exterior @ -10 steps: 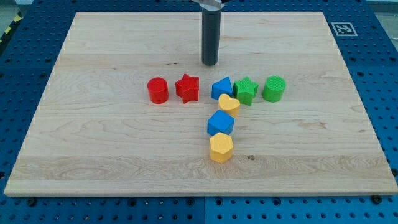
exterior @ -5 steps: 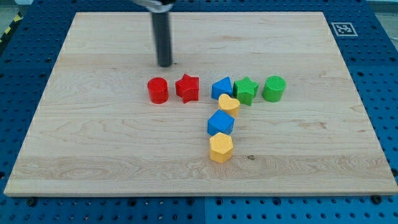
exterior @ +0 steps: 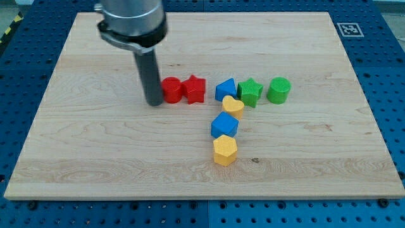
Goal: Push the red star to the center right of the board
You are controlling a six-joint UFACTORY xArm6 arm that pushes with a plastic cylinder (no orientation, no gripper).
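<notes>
1. You see the wooden worktop [exterior: 95,158] carrying eight small blocks gathered near its middle, the view's right half beyond them bare.
2. Your arm carries no claw, so nothing is held; my tip [exterior: 154,102] stands on the worktop at the view's left of the row, touching or just beside the red cylinder [exterior: 171,90].
3. The red star [exterior: 194,89] sits against the cylinder's right side, so a rightward shove would likely pass through the cylinder to the star.
4. In its path lie the blue block [exterior: 225,89], green star [exterior: 250,92] and green cylinder [exterior: 278,90]; they may be swept along.
5. Below them, the yellow heart [exterior: 233,105], a second blue block [exterior: 224,125] and a yellow hexagonal block [exterior: 224,151] run downward.
</notes>
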